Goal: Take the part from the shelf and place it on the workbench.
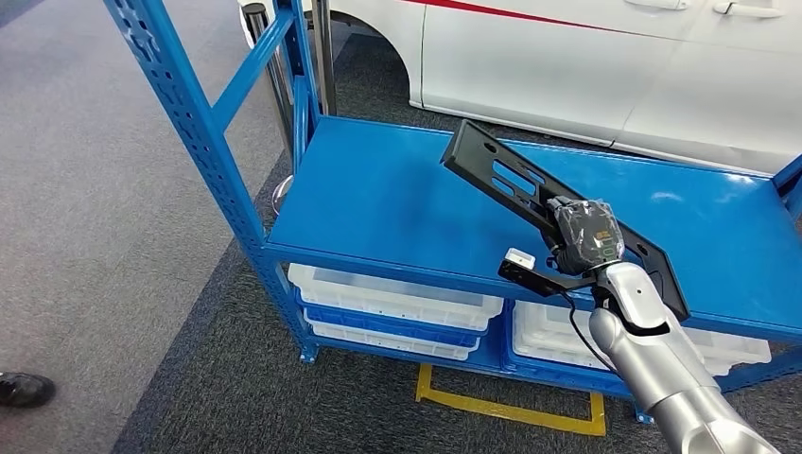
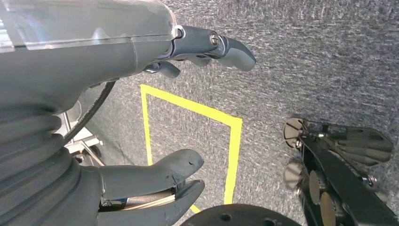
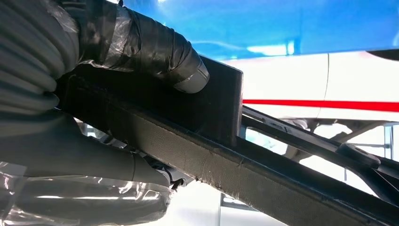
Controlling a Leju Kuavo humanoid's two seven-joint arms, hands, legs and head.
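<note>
The right hand (image 1: 586, 236) has its fingers (image 3: 155, 52) clamped around the black part (image 1: 530, 189), above the blue shelf (image 1: 378, 199).

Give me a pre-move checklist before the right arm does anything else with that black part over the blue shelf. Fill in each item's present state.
1. Right hand grips the black part: ok; the right wrist view shows fingers wrapped over it.
2. Part lifted off the blue shelf: ok; it is tilted, held in the air by the right hand.
3. Shelf post away from the part: ok.
4. Left hand free: ok, it holds nothing above the carpet.
5. White car close behind the shelf: not ok, keep any swing away from it.
6. Workbench located: cannot tell.
</note>
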